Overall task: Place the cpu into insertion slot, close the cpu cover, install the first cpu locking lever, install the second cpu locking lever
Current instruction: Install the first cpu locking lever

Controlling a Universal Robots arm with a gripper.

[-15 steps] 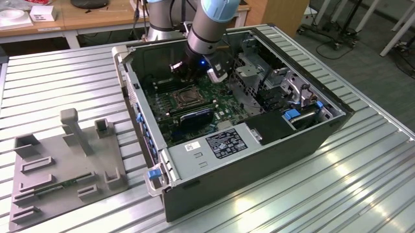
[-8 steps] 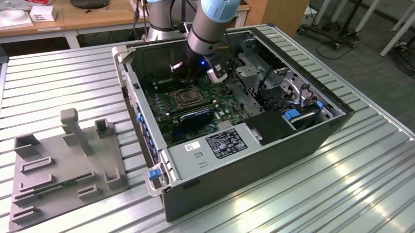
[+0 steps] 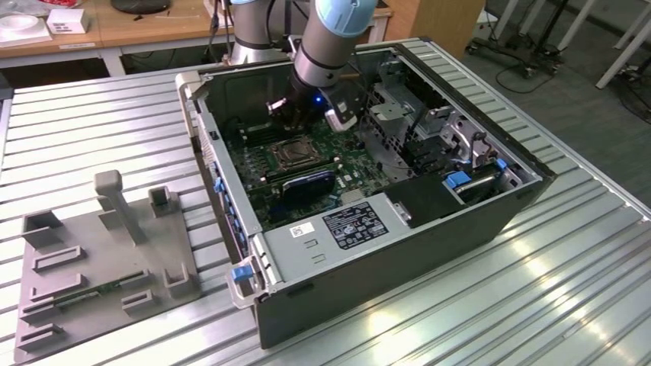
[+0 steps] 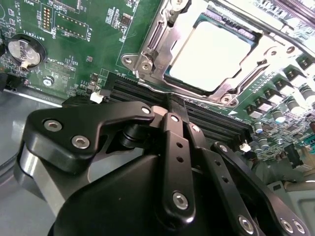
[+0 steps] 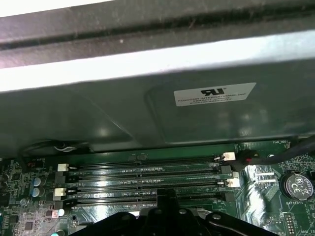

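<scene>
Claw (image 4: 170, 105) linkage nearest the lens; fingers look pressed together, holding nothing I can see, tips over the memory slots (image 5: 147, 179). I read the cpu (image 4: 209, 56) as seated in the insertion slot (image 3: 290, 155), cpu cover (image 4: 157, 39) framing it, presumably lowered for latching.

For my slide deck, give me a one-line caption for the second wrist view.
Gripper above the black memory slots, beside the cpu seated in its socket under the cpu cover.
</scene>
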